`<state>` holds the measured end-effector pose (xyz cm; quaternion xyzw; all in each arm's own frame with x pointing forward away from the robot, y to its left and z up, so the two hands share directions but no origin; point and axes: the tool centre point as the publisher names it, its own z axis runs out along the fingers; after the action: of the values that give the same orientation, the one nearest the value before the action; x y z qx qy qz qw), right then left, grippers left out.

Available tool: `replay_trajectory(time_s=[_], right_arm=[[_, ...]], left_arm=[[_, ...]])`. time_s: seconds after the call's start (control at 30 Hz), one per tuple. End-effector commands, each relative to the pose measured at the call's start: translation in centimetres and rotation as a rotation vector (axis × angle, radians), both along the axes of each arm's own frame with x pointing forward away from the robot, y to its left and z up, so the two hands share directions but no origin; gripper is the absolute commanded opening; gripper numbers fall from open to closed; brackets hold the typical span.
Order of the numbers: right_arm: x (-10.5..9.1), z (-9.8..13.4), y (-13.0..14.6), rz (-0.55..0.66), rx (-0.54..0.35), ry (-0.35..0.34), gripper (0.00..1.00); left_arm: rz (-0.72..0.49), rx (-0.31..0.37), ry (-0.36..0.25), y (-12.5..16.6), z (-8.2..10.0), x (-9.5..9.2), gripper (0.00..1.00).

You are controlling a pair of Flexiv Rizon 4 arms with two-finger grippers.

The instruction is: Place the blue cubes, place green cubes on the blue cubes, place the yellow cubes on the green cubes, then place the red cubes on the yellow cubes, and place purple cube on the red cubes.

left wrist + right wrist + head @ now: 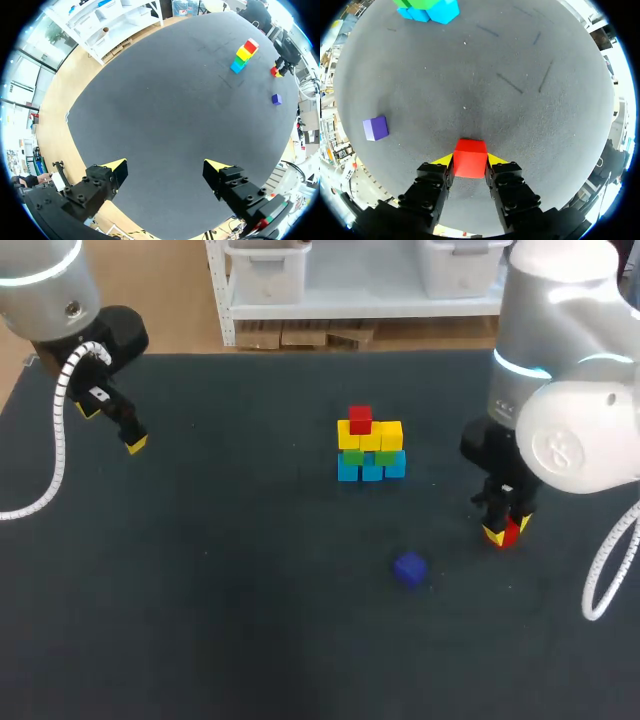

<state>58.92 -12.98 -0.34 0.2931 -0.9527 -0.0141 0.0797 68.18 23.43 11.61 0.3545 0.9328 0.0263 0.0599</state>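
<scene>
A stack stands mid-table: blue cubes at the base, green cubes on them, yellow cubes above, and one red cube on top. A second red cube rests on the mat at the right, and my right gripper is shut on it, one finger on each side. The purple cube lies alone on the mat toward the front, also seen in the right wrist view. My left gripper hangs open and empty over the far left of the table.
The dark mat around the stack holds nothing else. The stack shows far ahead of the left gripper, with the purple cube and my right gripper to the right of it.
</scene>
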Motion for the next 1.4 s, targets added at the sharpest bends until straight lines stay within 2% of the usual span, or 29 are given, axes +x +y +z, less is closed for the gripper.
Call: replay_trajectory(time_s=[0.03,0.13,0.27,0.4,0.53,0.63,0.7,0.87,1.07,1.4], right_arm=[[0.6,0.6,0.1,0.026,-0.008,-0.023,0.00],[1.1,1.6,0.3,0.092,-0.013,-0.068,0.00],[2.1,3.4,0.8,0.255,-0.001,-0.137,0.00],[3.0,4.8,1.1,0.411,0.024,-0.166,0.00],[3.8,6.3,1.3,0.547,0.032,-0.171,0.00],[4.5,7.6,1.7,0.670,0.026,-0.138,0.00],[4.9,8.6,2.0,0.739,-0.018,-0.125,0.00],[6.5,11.2,2.8,0.895,-0.062,-0.082,0.00],[8.1,13.3,4.1,0.977,-0.058,-0.053,0.00],[9.6,13.0,6.3,1.011,-0.032,-0.023,0.00]], left_arm=[[-0.002,-0.001,0.003,0.1,0.0,0.2,1.00],[-0.002,-0.001,0.003,0.1,0.0,0.2,1.00],[-0.002,-0.001,0.003,0.1,0.0,0.2,1.00],[-0.002,-0.001,0.003,0.1,0.0,0.2,1.00],[-0.002,-0.001,0.003,0.1,0.0,0.2,1.00],[-0.002,-0.001,0.003,0.1,0.0,0.2,1.00],[-0.002,-0.001,0.003,0.1,0.0,0.2,1.00],[-0.002,-0.001,0.003,0.1,0.0,0.2,1.00],[-0.002,-0.001,0.003,0.1,0.0,0.2,1.00],[-0.002,-0.001,0.003,0.1,0.0,0.2,1.00]])
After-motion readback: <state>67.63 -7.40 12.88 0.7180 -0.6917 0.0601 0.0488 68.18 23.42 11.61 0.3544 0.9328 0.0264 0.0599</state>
